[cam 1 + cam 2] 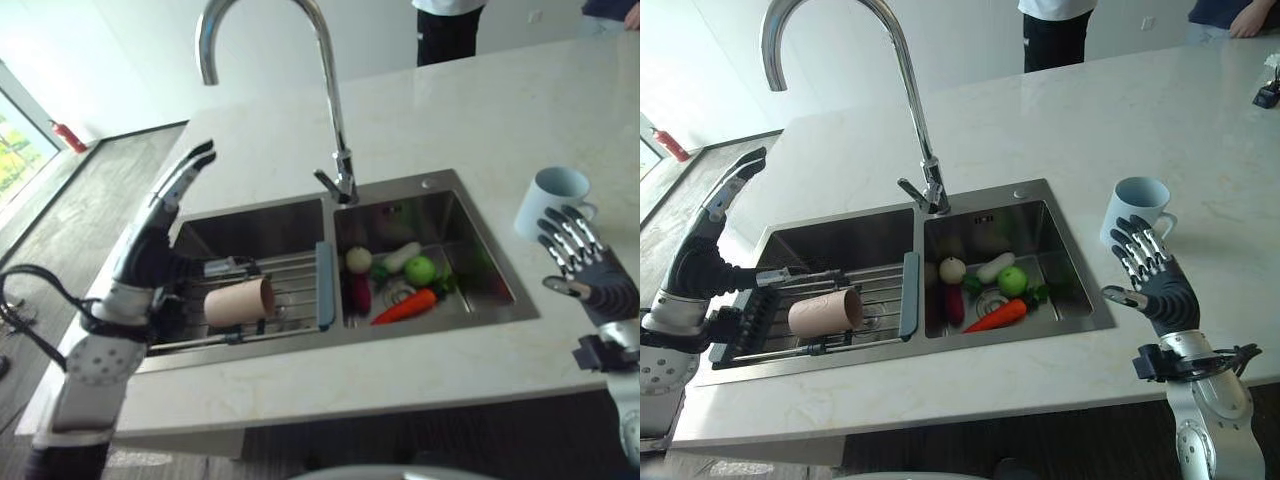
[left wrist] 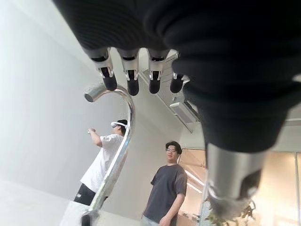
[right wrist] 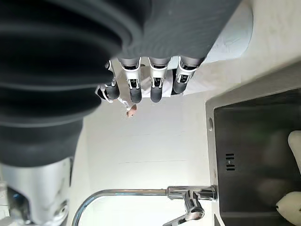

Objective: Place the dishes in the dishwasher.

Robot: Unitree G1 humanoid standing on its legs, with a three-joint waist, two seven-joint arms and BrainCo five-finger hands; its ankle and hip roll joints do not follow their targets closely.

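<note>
At the centre of the left eye view a double sink (image 1: 470, 300) is set in a pale counter (image 1: 500, 110), with a tall curved faucet (image 1: 330, 90) rising from its far edge. A tan cup (image 1: 238, 302) lies on its side on a rack (image 1: 290, 285) over the left basin; the right basin holds a carrot (image 1: 405, 307), a green apple (image 1: 420, 270), a white vegetable (image 1: 402, 256), a pale round one (image 1: 358, 259) and a dark red one (image 1: 358, 292). At the left of the frame the left hand (image 1: 165, 215) is raised above the rack with fingers straight, holding nothing. In the right eye view, a pale blue mug (image 1: 1135, 207) stands upright on the counter at right; the right hand (image 1: 1155, 270) sits just in front of it, fingers spread and relaxed, and contact with the mug cannot be told. At the top edge a person (image 1: 1055, 30) stands behind the counter. The left wrist view shows straight fingers (image 2: 132, 80), the faucet and two people (image 2: 164, 188) beyond. The right wrist view shows straight fingers (image 3: 157, 80) in front of the mug, with the sink and faucet past them.
</note>
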